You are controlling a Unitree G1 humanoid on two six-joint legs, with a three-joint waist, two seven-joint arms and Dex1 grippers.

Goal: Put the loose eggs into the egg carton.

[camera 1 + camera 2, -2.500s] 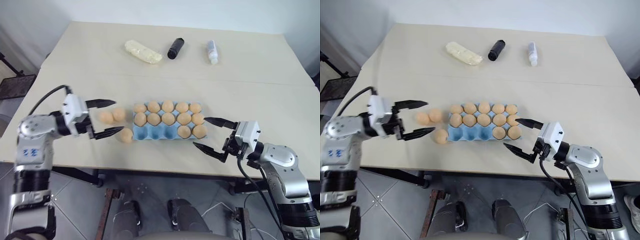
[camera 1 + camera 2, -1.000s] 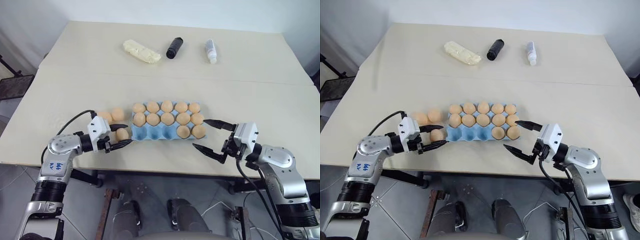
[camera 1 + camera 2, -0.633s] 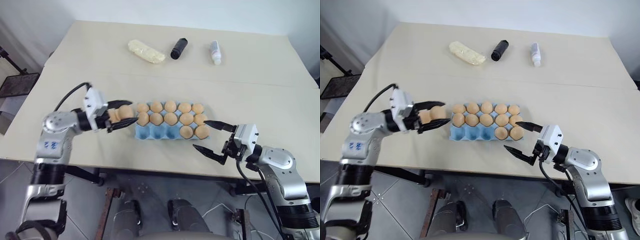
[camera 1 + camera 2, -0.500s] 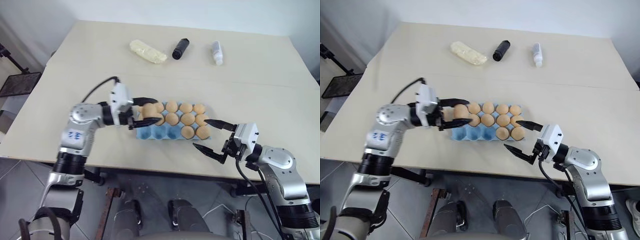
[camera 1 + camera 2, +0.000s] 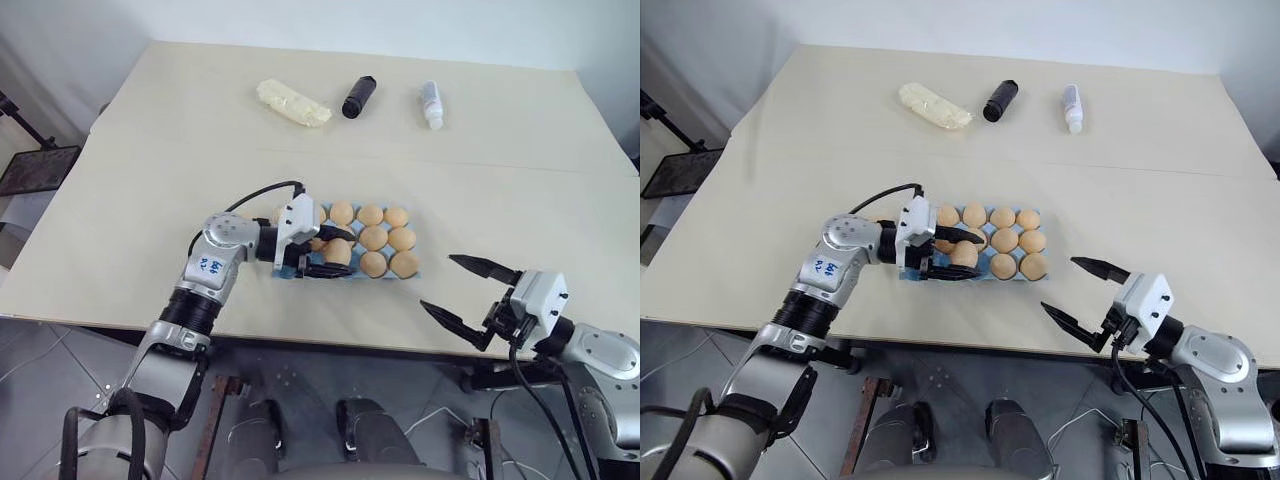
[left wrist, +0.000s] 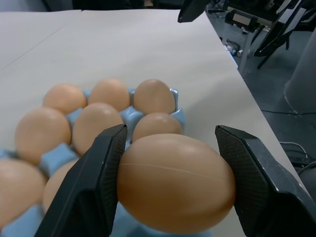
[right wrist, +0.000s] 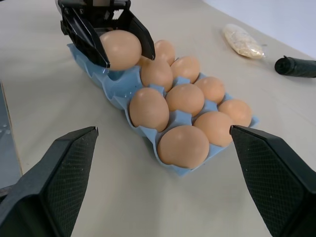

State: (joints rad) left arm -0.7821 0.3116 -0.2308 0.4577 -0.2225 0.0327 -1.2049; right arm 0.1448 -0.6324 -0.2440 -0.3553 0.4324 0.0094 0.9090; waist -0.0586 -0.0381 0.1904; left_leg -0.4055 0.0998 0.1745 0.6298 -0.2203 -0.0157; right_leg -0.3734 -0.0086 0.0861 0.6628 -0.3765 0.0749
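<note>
Left gripper (image 5: 322, 252): closed on one egg (image 6: 175, 183), fingers flat against its two ends, held over the near row of the egg carton (image 7: 153, 139).

Right gripper (image 5: 468, 294): fingers spread wide, nothing between them, well apart from the carton off its right end, above the table (image 5: 150, 180) edge.

Carton: light blue, mid-table, far and middle rows filled with eggs; near row holds two at its right end.

Step in hand, as we judge it: seating the held egg. We would centre it over a vacant near-row cup, lower it until the cup takes the weight, then part the fingers slowly without nudging the neighbours.

Hard to make out: the left arm covers the carton's left end, so we cannot count the free cups or see any eggs beside it.
</note>
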